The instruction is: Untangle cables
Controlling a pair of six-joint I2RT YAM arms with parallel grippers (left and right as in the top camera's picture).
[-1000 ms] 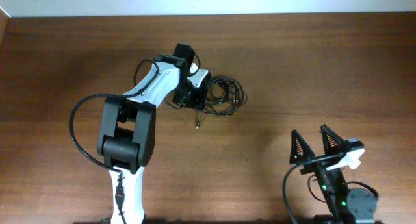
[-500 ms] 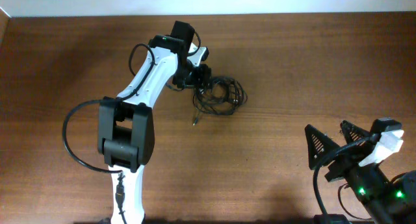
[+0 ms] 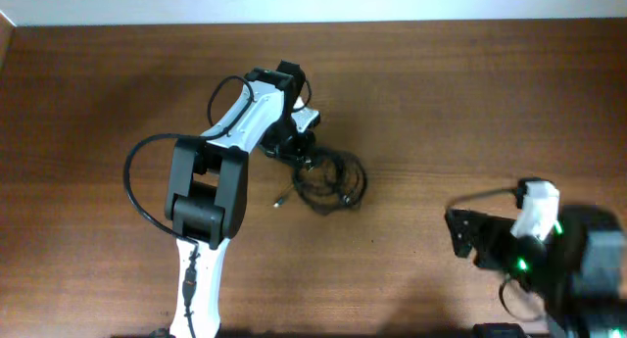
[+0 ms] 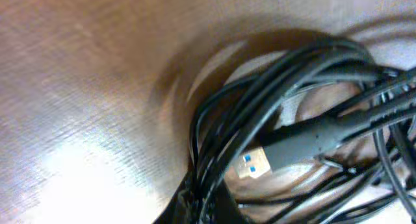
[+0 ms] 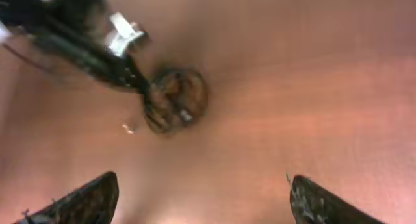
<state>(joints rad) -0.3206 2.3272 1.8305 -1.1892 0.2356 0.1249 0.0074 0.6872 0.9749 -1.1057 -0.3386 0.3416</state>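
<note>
Table (image 3: 98, 103): brown wood grain, bare on the far left.
Left arm (image 3: 211, 181): white and black, reaching up from the near edge and bending down onto the bundle.
Loose plug (image 3: 278, 201): one cord's small end, lying on the wood just left of the bundle – it has slid left and nearer since a second ago.
Left gripper (image 3: 299, 147): fingers pressed together, pinching strands at the bundle's upper-left edge (in the left wrist view the cords run down into its dark tip).
Cables (image 3: 328, 178): thin black cords bunched in round loops at mid-table, just right of the left gripper – the bundle sits a little nearer the front edge than a second ago.
USB plug (image 4: 257, 164): metal end with a blue insert, lying on top of the loops.
Right gripper (image 5: 201, 182): fingers spread wide, holding nothing, well apart from the cables; it has turned and is blurred overhead.
</note>
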